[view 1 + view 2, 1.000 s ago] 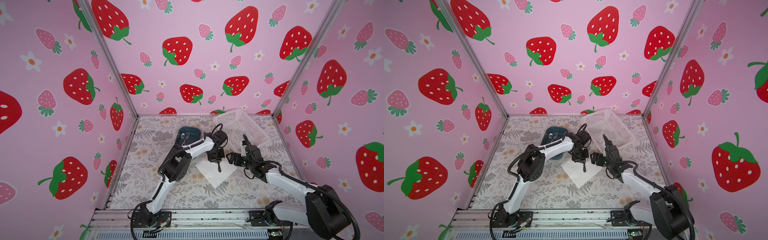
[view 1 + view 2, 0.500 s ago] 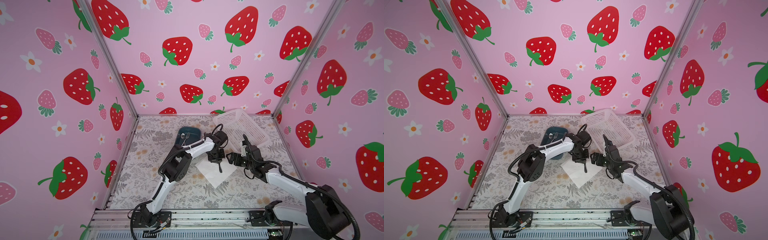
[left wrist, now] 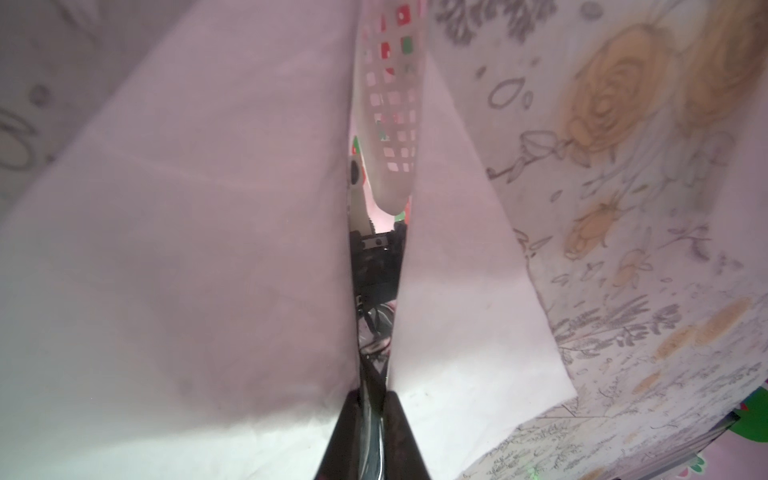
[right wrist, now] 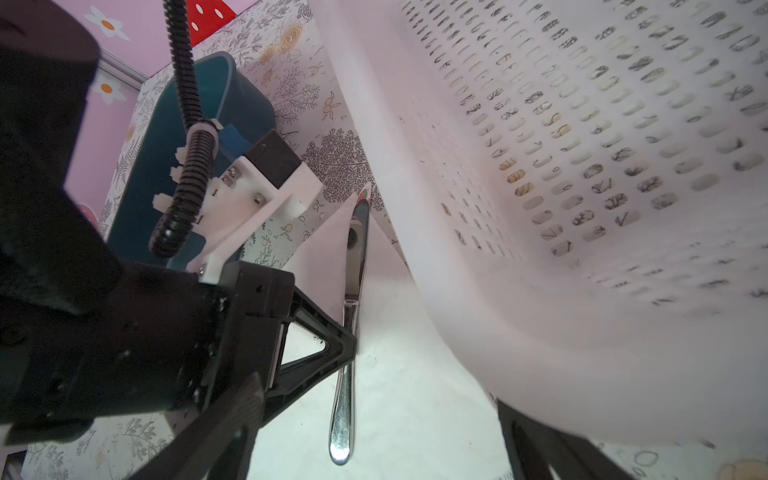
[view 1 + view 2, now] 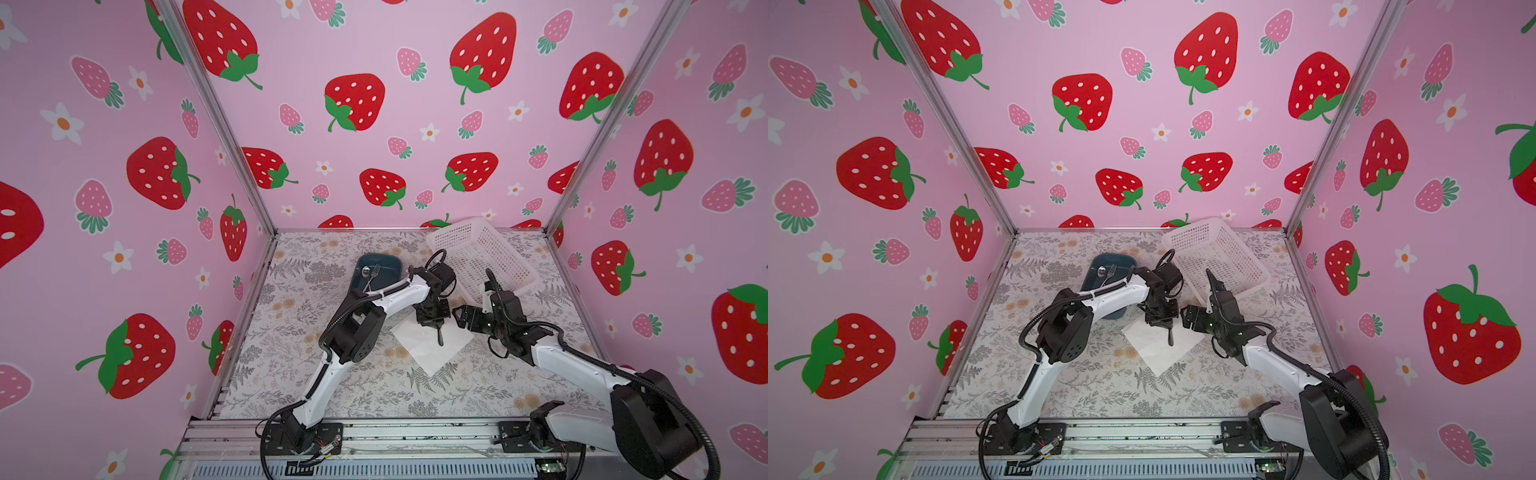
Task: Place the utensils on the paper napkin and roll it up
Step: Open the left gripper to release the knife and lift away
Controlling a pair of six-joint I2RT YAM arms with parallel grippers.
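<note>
The white paper napkin point(image 5: 432, 353) point(image 5: 1156, 353) lies flat on the floral table, mid-right. My left gripper point(image 5: 435, 323) point(image 5: 1162, 323) point(image 3: 371, 395) is shut on a silver knife point(image 4: 353, 257) point(image 3: 382, 174) low over the napkin point(image 4: 415, 395) point(image 3: 187, 249), its handle end point(image 5: 439, 341) pointing toward the front. Whether the knife touches the paper I cannot tell. A spoon point(image 5: 365, 272) and a fork point(image 5: 375, 272) rest in the blue tub point(image 5: 392, 264) point(image 5: 1092, 286). My right gripper point(image 5: 460, 318) point(image 5: 1187, 318) point(image 4: 378, 399) stands open just right of the knife, holding nothing.
A white perforated basket point(image 5: 478, 253) point(image 5: 1217, 253) point(image 4: 582, 166) stands tilted at the back right, close behind my right gripper. The blue tub sits back left of the napkin, partly under my left arm. Pink strawberry walls close three sides.
</note>
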